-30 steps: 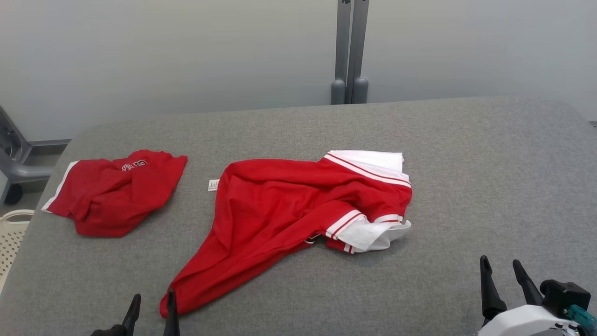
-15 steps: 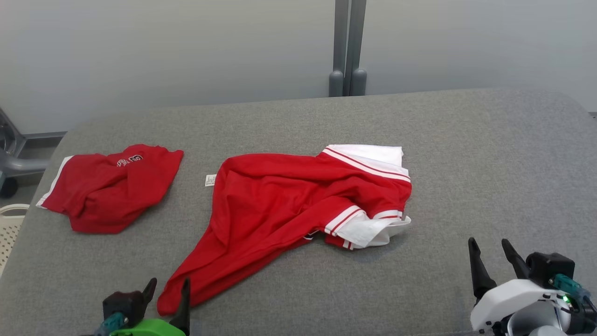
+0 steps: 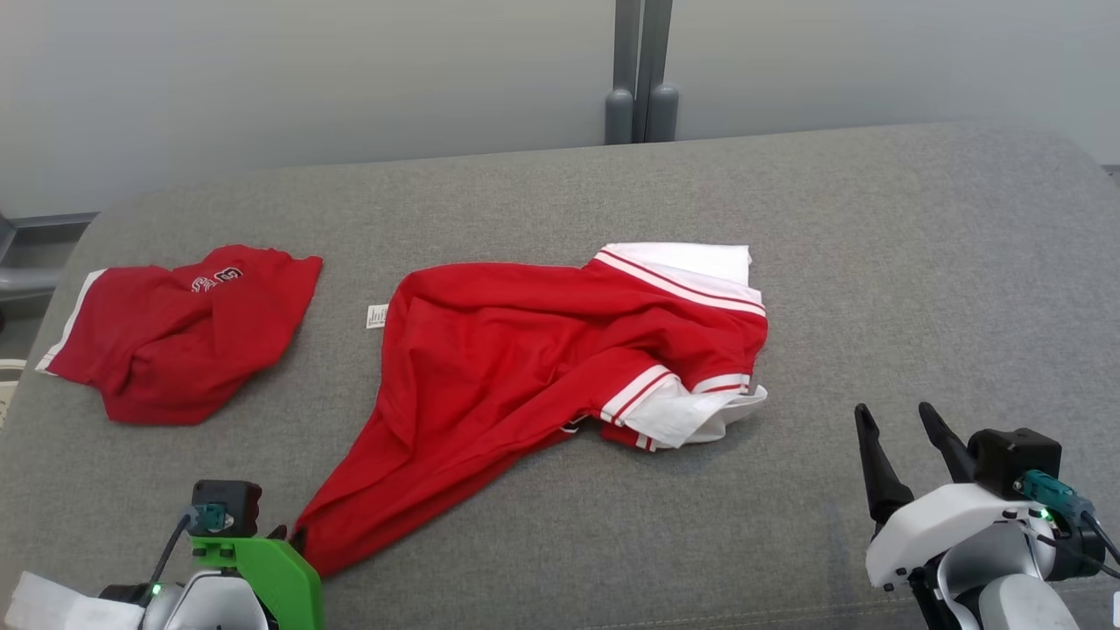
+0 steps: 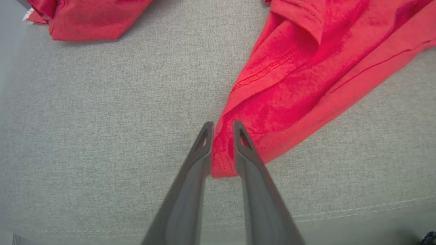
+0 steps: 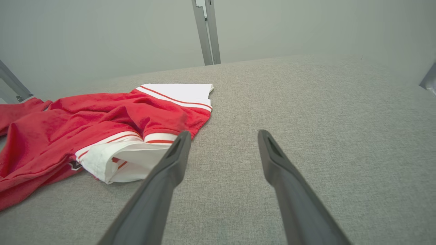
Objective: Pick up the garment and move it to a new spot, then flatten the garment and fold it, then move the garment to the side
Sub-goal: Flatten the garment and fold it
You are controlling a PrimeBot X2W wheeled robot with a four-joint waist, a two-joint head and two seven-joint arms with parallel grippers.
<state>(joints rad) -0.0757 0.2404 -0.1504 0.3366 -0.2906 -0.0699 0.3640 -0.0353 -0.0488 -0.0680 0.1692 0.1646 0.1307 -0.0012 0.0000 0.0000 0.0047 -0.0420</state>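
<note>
The garment [image 3: 525,350] is a red shirt with white, red-striped sleeves, lying crumpled in the middle of the grey padded table [image 3: 875,262]. Its lower corner [image 4: 224,156] trails toward the front left edge. There my left gripper [image 4: 223,127] is closing its two narrowly set fingers around that corner. In the head view the left gripper [image 3: 289,534] sits at the bottom left behind its green mount, touching the cloth's tip. My right gripper [image 3: 892,418] stands open over bare table, right of the white sleeve [image 5: 115,163], with nothing between its fingers [image 5: 177,153].
A second red piece of clothing [image 3: 175,332] with a white edge lies bunched at the table's left. Two grey posts [image 3: 639,79] stand behind the far edge. The table's front seam [image 4: 374,207] runs close under my left gripper.
My left gripper's fingers are closing on the garment's lower corner. The head camera has tilted down, so the whole scene sits higher. The right gripper stays open.
</note>
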